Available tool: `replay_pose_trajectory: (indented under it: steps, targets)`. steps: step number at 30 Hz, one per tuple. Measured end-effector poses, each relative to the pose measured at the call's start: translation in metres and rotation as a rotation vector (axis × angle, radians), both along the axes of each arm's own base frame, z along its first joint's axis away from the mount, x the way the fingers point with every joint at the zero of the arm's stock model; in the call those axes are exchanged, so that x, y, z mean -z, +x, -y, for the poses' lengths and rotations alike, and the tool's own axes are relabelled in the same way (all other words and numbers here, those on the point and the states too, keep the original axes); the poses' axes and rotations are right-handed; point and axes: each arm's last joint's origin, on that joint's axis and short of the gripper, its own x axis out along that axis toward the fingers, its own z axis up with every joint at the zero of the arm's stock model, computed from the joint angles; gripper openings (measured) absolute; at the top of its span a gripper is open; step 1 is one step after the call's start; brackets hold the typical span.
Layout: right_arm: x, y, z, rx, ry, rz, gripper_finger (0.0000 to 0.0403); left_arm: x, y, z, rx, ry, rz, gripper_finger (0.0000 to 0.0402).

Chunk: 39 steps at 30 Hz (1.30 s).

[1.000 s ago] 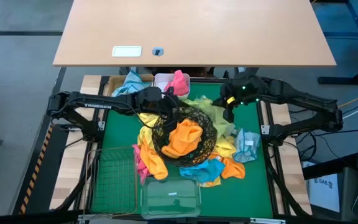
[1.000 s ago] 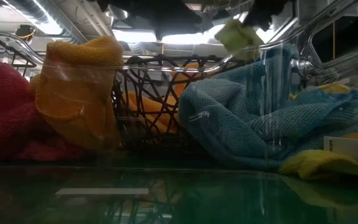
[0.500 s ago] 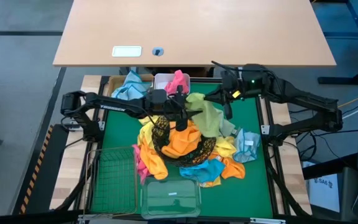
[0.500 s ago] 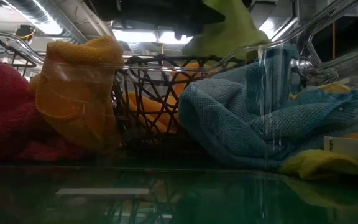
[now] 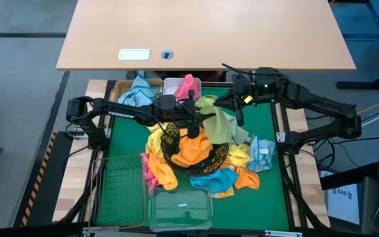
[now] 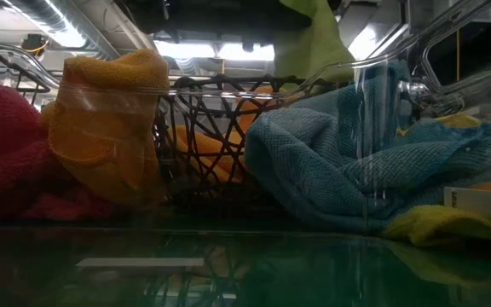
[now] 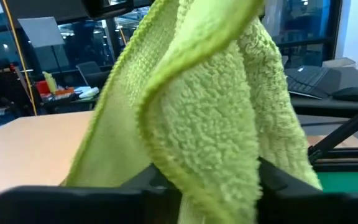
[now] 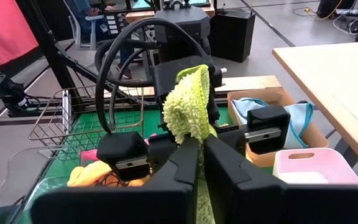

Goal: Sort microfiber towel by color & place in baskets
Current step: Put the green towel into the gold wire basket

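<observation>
Green-matted table (image 5: 268,191) sat below a bare wooden desk, lab room behind. Over the last second the right hand (image 5: 240,109) lifted a lime-green towel (image 5: 217,120) off the pile at centre and carried it toward 12 o'clock; the left hand (image 5: 191,120) came in from 9 o'clock to meet it over the black wire bowl (image 5: 210,158). Left hand's jaws went from about half open to mostly closed, so it looked to be taking a second grip on the same towel. My read: a two-hand hold or handover, meaning the lime-green towel isn't sorted yet.

Right hand: fingers pinched nearly together on the towel's edge, clear in the right wrist view (image 8: 190,106). Left hand: part closed, towel draped across its fingers in the left wrist view (image 7: 204,124); firm grip or mere contact, can't tell.

Sorted so far: orange towels (image 5: 196,146) in the bowl, blue towel in the tan tray (image 5: 118,89) at 11, pink in the white tub (image 5: 171,85) at 12. Green wire basket (image 5: 120,191) at 7 and clear box (image 5: 180,209) at 6 held nothing I could see.

Hidden: left wrist view was almost all towel. Low view cut off both hands at its upper edge, showing only hanging lime-green cloth (image 6: 314,43).
</observation>
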Motion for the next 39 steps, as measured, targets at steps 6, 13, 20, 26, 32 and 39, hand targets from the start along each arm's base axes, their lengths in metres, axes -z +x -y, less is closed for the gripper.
replay_pose_trajectory:
  steps: [6, 13, 20, 26, 32, 39]
  targets:
    - [-0.002, 0.000, -0.001, -0.044, 0.011, 0.019, 0.0046, -0.018, -0.011, 0.003, 0.051, 0.013, 0.023, 0.0008]
    - [-0.011, -0.004, -0.002, -0.030, 0.008, 0.013, 0.0126, -0.058, -0.054, 0.018, 0.100, -0.102, -0.041, 0.0003]
    - [-0.012, -0.012, -0.002, 0.029, 0.011, -0.098, 0.0186, -0.102, -0.126, 0.040, 0.155, -0.316, -0.074, 0.0002]
    - [-0.001, -0.017, -0.003, 0.035, 0.038, -0.226, 0.0195, -0.130, -0.189, 0.054, 0.268, -0.562, -0.027, 0.0002]
    - [0.008, -0.022, -0.004, 0.050, 0.054, -0.327, 0.0195, -0.140, -0.242, 0.066, 0.528, -0.859, -0.116, 0.0002]
    - [0.009, -0.024, -0.004, 0.050, 0.058, -0.346, 0.0196, -0.120, -0.269, 0.074, 0.474, -1.147, -0.397, 0.0002]
